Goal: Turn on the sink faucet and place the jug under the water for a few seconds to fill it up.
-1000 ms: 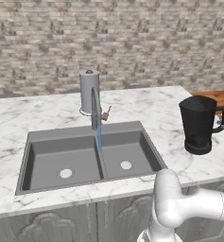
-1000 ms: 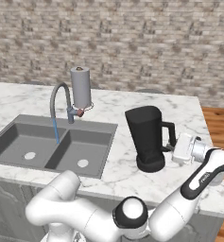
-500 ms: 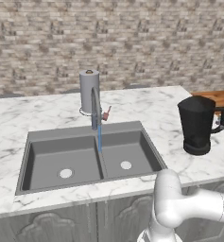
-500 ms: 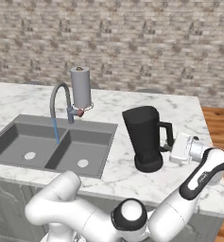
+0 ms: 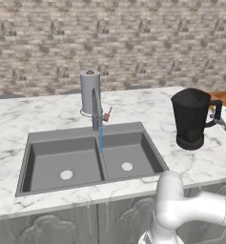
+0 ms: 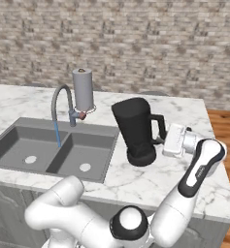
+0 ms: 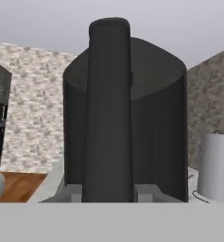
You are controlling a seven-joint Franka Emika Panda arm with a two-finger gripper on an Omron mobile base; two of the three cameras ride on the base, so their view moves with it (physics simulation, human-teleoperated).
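A white, grey-veined marble worktop runs in front of a brick wall. A grey rectangular double-basin sink is set into it close to the front edge. At the back edge behind the sink stands a grey upright paper-towel roll. A tall black jug with a loop handle is held upright by the gripper just above the marble near the right end.

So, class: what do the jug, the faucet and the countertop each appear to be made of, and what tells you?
Jug: probably matte black plastic, dull with no glints.
Faucet: seemingly brushed grey metal, given its thin curved spout.
Countertop: looks like polished white marble with grey veining.
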